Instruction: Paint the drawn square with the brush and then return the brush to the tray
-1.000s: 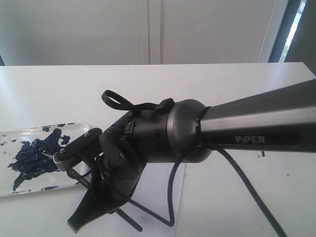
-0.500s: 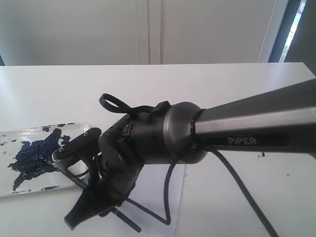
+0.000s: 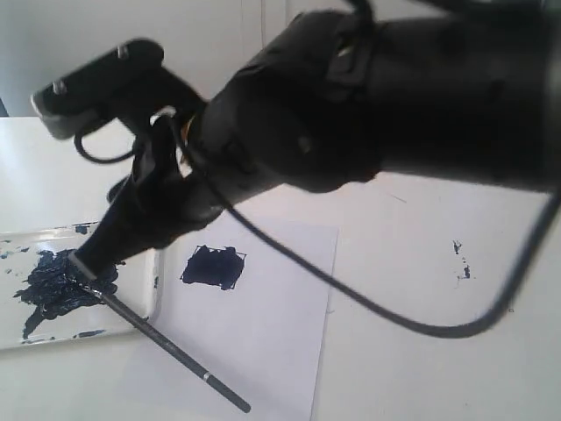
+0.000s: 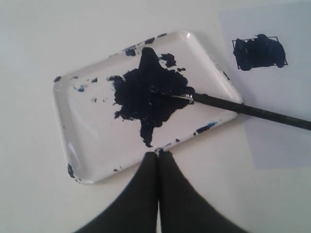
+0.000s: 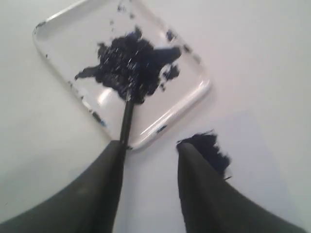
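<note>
The right gripper (image 5: 151,144) has its jaws spread with nothing between them. The long, thin black-handled brush (image 5: 127,114) runs under the tip of one finger; whether they touch cannot be told. Its bristles rest in the dark navy blotch of the glossy white rectangular tray (image 5: 58,46), ahead of the jaws, and its handle crosses the rim. The small black-outlined drawn square (image 5: 211,145), filled navy, lies by the other fingertip. The left gripper (image 4: 158,155) has its jaws pressed together and empty, well above the table.

We've got a plain white table (image 3: 491,377) with a few dark specks (image 3: 460,260), and behind it a pale grey wall (image 3: 53,35) with a vertical seam (image 3: 263,26).
</note>
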Action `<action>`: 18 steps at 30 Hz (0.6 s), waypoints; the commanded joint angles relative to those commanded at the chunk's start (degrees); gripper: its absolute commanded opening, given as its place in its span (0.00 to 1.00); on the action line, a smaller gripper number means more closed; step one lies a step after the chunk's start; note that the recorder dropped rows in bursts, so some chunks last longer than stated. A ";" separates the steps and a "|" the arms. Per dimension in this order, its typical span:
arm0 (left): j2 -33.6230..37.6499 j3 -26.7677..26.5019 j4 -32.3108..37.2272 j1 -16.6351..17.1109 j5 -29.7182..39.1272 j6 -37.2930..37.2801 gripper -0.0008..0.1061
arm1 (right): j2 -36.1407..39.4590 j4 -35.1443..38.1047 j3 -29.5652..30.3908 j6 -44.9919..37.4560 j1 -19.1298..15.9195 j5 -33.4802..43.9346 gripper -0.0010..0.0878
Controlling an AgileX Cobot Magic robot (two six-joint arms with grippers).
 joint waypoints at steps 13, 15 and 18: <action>0.00 0.00 6.91 0.00 -2.53 -1.88 0.01 | -12.89 -9.87 0.00 2.90 0.00 -3.86 0.32; 0.00 0.00 6.91 0.00 -2.53 -1.88 0.01 | -13.62 -9.87 0.00 2.90 0.00 -3.86 0.32; 0.00 0.00 6.91 0.00 -2.53 -1.88 0.01 | -13.77 -9.87 0.00 2.90 0.00 -3.86 0.32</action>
